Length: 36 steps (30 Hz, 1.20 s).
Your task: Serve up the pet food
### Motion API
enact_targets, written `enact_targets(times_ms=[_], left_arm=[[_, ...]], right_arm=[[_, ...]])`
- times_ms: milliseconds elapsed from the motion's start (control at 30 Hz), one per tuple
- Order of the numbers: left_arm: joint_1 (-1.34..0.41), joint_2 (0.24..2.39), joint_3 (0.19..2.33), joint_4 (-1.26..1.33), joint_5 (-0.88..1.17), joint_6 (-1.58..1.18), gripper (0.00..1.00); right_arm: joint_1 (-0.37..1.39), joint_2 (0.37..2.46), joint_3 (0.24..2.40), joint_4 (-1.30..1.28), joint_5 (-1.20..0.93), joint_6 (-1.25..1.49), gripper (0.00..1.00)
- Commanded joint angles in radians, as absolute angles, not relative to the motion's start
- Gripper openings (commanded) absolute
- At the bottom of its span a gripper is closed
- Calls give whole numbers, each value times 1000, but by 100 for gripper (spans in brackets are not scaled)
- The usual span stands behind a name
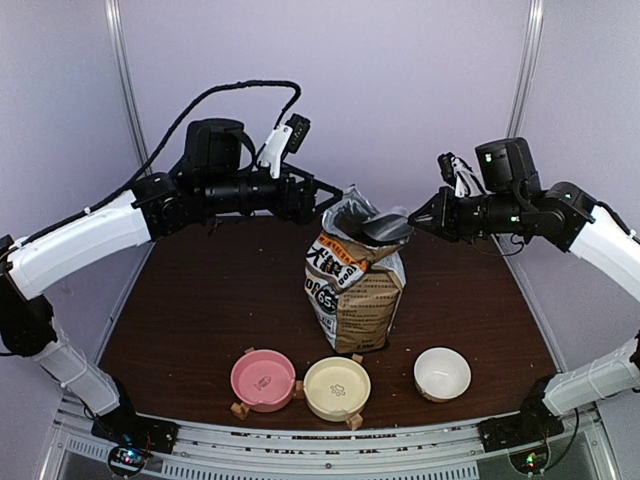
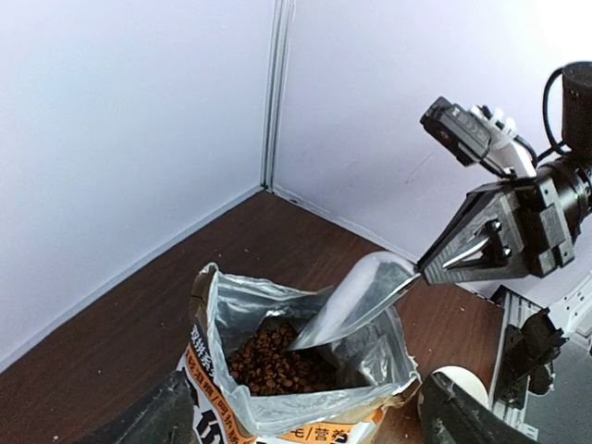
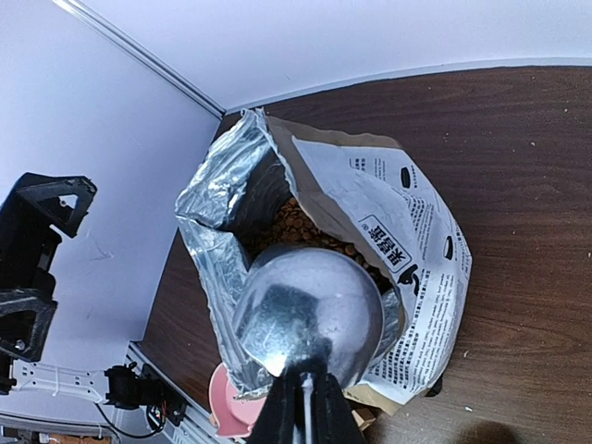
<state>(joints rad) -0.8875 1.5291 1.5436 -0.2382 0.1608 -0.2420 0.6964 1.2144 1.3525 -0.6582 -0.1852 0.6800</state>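
Observation:
The pet food is a heap of dark brown kibble inside an open kraft bag standing mid-table; the kibble also shows in the bag's mouth. My right gripper is shut on the handle of a shiny metal scoop, whose bowl dips into the bag's foil mouth. In the right wrist view the scoop shows its rounded back, so any kibble in it is hidden. My left gripper stands open just left of the bag's top, its dark fingers short of the rim, holding nothing.
Three bowls sit in a row near the front edge: pink, cream and white. Small wooden blocks lie beside the pink and cream bowls. White walls close in behind and at both sides.

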Motion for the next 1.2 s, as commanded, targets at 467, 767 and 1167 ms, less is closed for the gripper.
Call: enact_targets(times_ms=[467,767,1167], left_arm=[[-881,1413,1324,186,309,-261,70],[-877,1413,1338,195,410,-317,47],[-877,1406,1323,301,477,-386,41]], right_arm=[[701,1135,1447,-466,-515,886,0],[701,1115,1403,-319,-630,987,0],[703,1127,1379,-318,-659,990,0]])
